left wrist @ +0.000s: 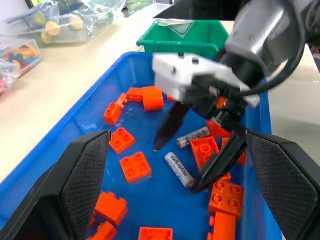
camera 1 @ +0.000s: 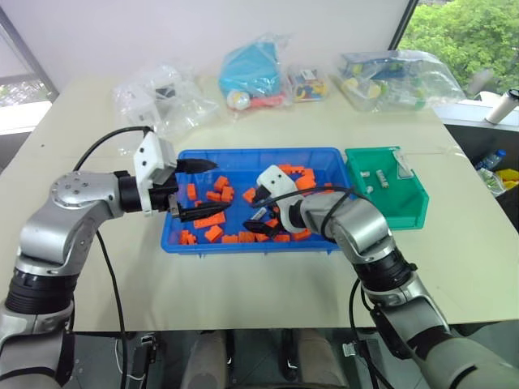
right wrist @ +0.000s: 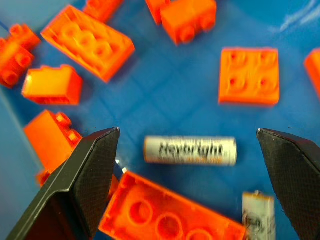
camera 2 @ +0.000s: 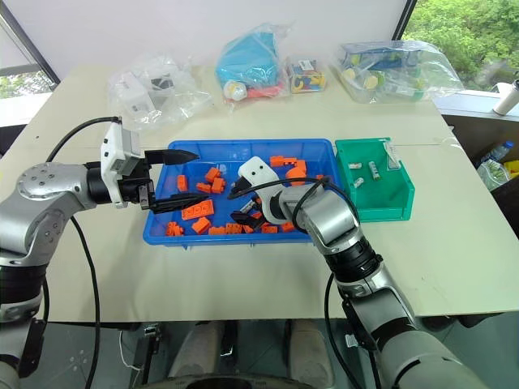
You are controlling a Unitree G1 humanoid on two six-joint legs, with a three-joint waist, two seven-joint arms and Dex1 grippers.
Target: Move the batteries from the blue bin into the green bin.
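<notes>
A: How much is done?

B: Three batteries (camera 1: 374,180) are seen inside the green bin (camera 1: 409,203). Two more (left wrist: 179,169) are left in the blue bin (camera 1: 243,154), among the orange bricks (camera 1: 210,220).

A: Where is one battery (right wrist: 190,150) placed?

B: It lies flat between the spread fingers of the right hand (right wrist: 189,165), not yet touched. The left hand (camera 1: 191,190) is held open too, empty, over the blue bin's left side.

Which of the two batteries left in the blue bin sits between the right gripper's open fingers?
The battery lying crosswise, centred between the right gripper's fingers. The second battery lies off toward one finger, beside an orange brick.
</notes>
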